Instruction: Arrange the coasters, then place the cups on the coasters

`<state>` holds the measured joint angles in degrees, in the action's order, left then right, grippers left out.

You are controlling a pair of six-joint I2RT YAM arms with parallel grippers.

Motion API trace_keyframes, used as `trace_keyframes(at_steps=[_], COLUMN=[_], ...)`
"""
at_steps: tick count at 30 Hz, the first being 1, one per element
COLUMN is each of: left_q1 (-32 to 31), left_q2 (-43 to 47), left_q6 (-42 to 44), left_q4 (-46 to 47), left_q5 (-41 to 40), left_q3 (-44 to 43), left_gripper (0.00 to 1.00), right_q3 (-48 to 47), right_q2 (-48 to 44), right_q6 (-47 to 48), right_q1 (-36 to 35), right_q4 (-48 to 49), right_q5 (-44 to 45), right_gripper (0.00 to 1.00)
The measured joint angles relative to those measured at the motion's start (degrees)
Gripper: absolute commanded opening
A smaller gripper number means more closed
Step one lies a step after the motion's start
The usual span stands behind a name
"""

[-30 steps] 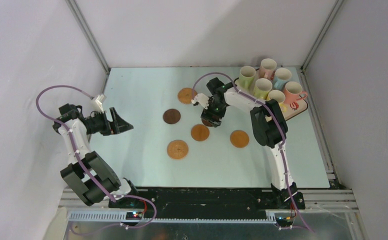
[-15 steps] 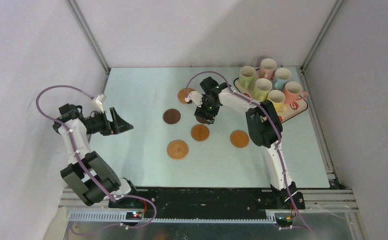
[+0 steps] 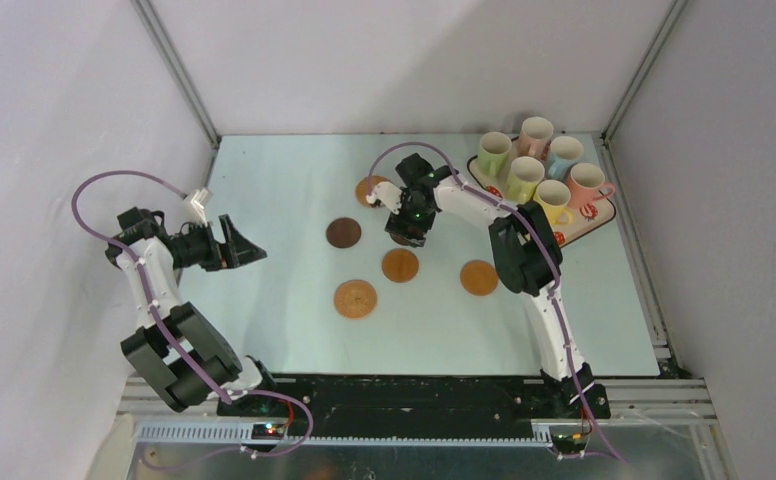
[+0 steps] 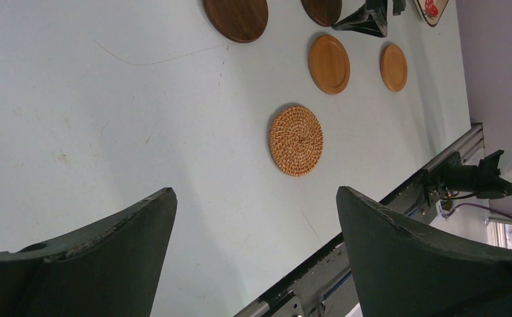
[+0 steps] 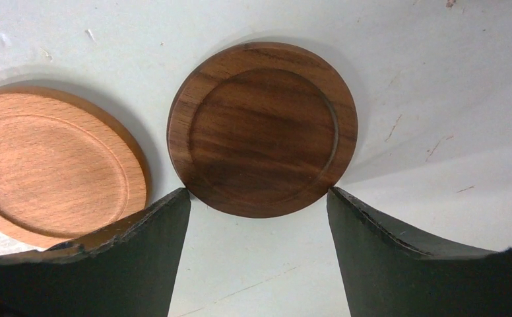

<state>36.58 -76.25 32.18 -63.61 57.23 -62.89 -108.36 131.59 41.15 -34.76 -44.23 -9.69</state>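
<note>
Overhead, the right arm [image 3: 469, 200] largely hides the dark coaster [image 5: 263, 129]. Only the right wrist view shows it whole: a dark brown wooden disc with a raised rim and a recessed centre, lying flat on the bench [image 5: 438, 66] just beside a tan coaster [image 5: 49, 162]. The right jaws are released, tips flanking its near edge, grasping nothing. The left wrist view shows a woven coaster [image 4: 296, 140]. The left jaws are released and empty. The cups [image 3: 525, 178] stand on the tray [image 3: 586, 225].

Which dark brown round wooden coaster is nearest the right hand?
The dark brown coaster before the open right hand, beside an orange wooden coaster; the other dark coaster lies farther left.
</note>
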Motion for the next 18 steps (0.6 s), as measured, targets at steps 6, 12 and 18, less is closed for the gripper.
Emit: trace_keyframes(at_steps=[6, 12, 18], left_q1=[0.00, 0.09, 0.09], left_q2=[0.00, 0.00, 0.00], left_q6=[0.02, 0.39, 0.39], left_q4=[0.00, -0.04, -0.09], left_q5=[0.00, 0.00, 0.00], left_q3=[0.00, 0.00, 0.00], left_gripper=[0.98, 0.98, 0.98], right_q3=[0.04, 5.29, 13.31], right_q2=[-0.44, -8.02, -20.52], right_q6=[-0.98, -3.54, -4.76], right_q1=[0.76, 2.29, -0.59], right_q4=[-0.17, 0.26, 4.66], right_q5=[0.20, 0.02, 0.11], right_gripper=[0.89, 0.91, 0.90])
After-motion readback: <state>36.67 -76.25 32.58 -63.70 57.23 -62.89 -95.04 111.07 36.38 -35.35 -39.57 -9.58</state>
